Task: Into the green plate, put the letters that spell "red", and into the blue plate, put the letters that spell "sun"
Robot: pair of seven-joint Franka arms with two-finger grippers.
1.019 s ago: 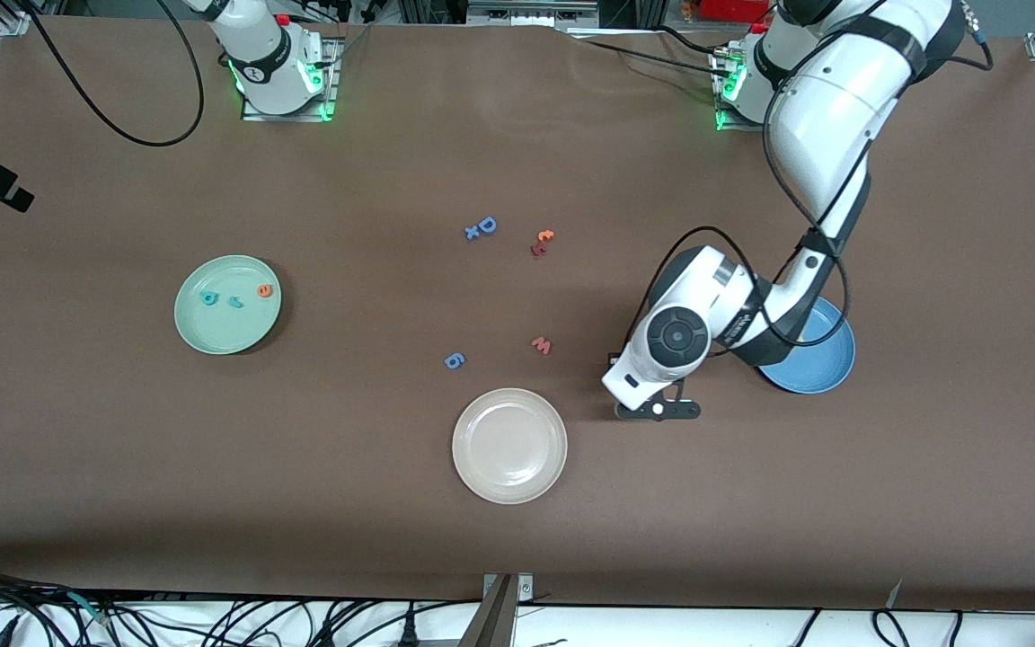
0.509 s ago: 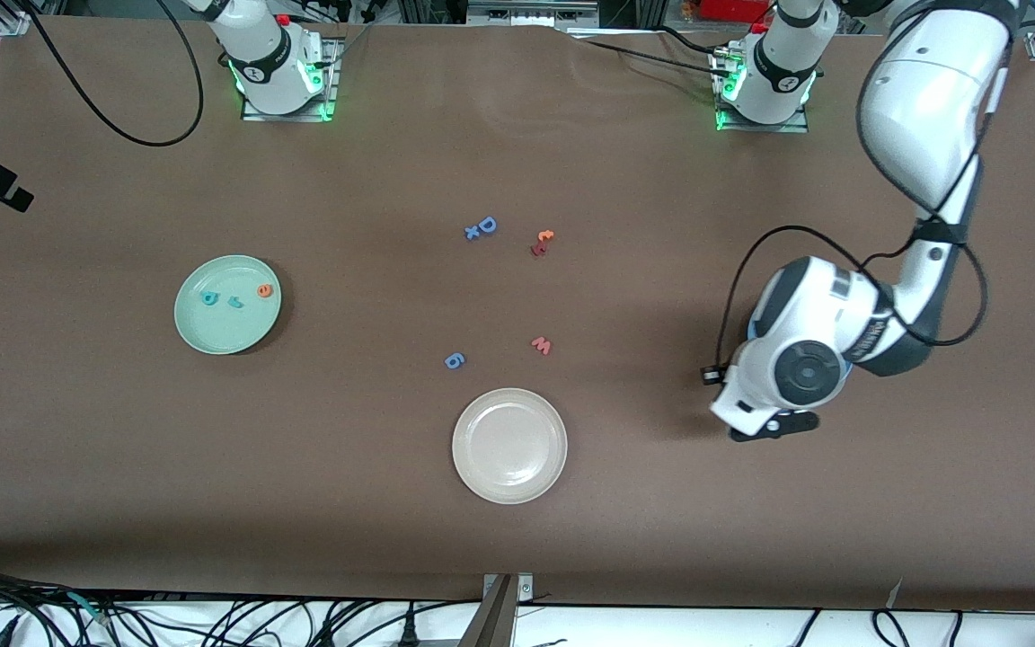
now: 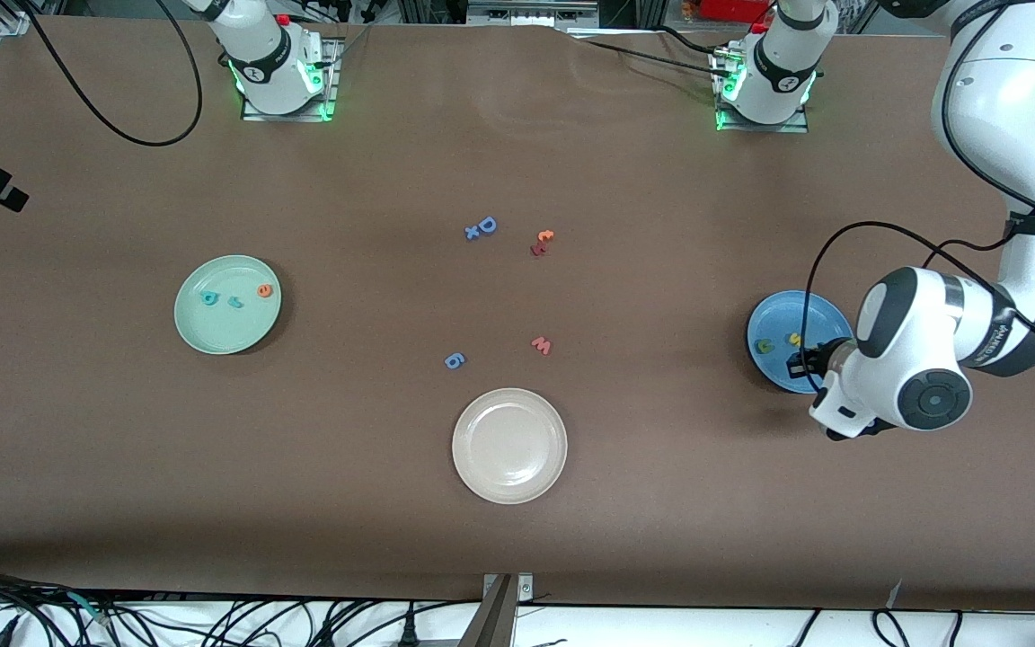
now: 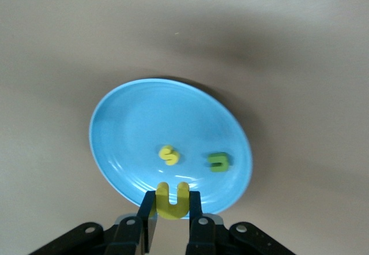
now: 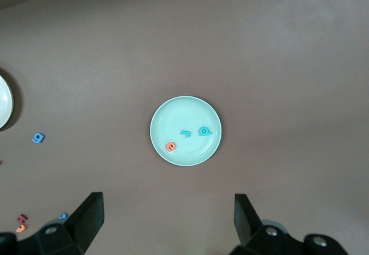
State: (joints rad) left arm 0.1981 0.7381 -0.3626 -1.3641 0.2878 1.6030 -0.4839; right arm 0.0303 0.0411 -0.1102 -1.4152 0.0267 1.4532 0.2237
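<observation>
Plates number three in the front view: green plate (image 3: 227,305) carrying three letters, blue plate (image 3: 787,341) two, beige plate (image 3: 509,445) none. Left wrist view: my left gripper (image 4: 170,209) fingers pinch one yellow arch letter (image 4: 172,199) over the blue plate's rim. Right wrist view: my right gripper (image 5: 167,217) fingers spread wide off to the side of the green plate.

I counted three plates (image 3: 228,305), twelve foam letters (image 3: 542,345), and my two grippers (image 4: 170,217).
</observation>
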